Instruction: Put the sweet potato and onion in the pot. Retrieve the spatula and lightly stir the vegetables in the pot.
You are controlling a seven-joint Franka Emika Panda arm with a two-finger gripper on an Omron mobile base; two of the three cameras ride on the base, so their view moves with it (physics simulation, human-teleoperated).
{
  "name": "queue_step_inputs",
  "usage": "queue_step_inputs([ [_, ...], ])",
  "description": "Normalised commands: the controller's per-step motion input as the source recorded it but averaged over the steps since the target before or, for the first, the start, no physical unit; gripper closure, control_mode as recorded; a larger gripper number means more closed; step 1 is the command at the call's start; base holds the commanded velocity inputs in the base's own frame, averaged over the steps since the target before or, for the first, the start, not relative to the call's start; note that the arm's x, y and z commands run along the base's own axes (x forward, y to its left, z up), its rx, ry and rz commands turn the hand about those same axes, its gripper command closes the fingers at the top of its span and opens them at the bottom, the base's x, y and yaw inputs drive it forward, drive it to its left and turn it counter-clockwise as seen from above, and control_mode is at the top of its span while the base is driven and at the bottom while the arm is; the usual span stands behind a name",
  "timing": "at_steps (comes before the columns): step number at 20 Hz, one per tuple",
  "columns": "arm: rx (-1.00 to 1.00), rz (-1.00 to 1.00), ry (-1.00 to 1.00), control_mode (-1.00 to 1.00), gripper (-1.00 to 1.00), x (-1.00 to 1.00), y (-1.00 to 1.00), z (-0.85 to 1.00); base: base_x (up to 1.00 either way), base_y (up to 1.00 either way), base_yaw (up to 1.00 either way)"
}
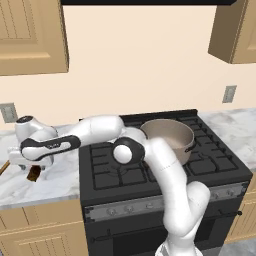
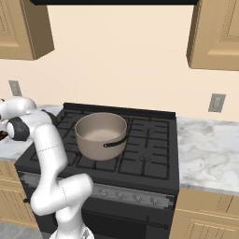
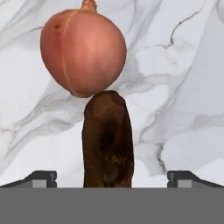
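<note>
Landmark: the stove (image 1: 165,165), black, set between two stretches of marble bench (image 1: 55,175).
Arm: reaches from the base out over the bench left of the stove, hand pointing down.
Fingers: spread wide, one dark tip (image 3: 41,178) at each lower corner of the hand view, nothing between them but the sweet potato lying on the bench below; no contact with it can be seen.
Gripper: (image 1: 33,170) hangs low over the bench, well left of the stove.
Sweet potato: (image 3: 107,140) dark brown oblong lump on the bench left of the stove, lying lengthwise between the two tips in the hand view; in the left base view it (image 1: 34,173) shows as a brown bit under the hand.
Onion: (image 3: 83,52) salmon ball on the same bench, just beyond the far end of the sweet potato; whether the two touch cannot be told.
Pot: (image 2: 101,135) sits on the stove's burners, around the middle, pale inside, one dark side handle facing the front.
Spatula: a slim brown end (image 1: 4,168) shows at the picture's left edge on the bench, left of the hand and far from the stove.
</note>
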Motion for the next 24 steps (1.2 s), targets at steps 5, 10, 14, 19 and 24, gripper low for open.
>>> queue_step_inputs([
  [5,-0.01,0.0,0.0,-1.0,-1.0,-0.06,0.1,-0.17,0.0,0.0,0.0],
  [10,-0.03,0.0,0.0,-1.0,-1.0,0.0,0.02,-0.21,0.0,0.0,0.0],
  [14,-0.05,0.0,0.0,-1.0,-1.0,0.0,0.0,-0.28,0.0,0.0,0.0],
  [19,-0.04,0.0,0.0,-1.0,-1.0,0.0,0.0,-0.22,0.0,0.0,0.0],
  [24,0.0,0.0,0.0,-1.0,-1.0,0.0,0.0,0.0,0.0,0.0,0.0],
])
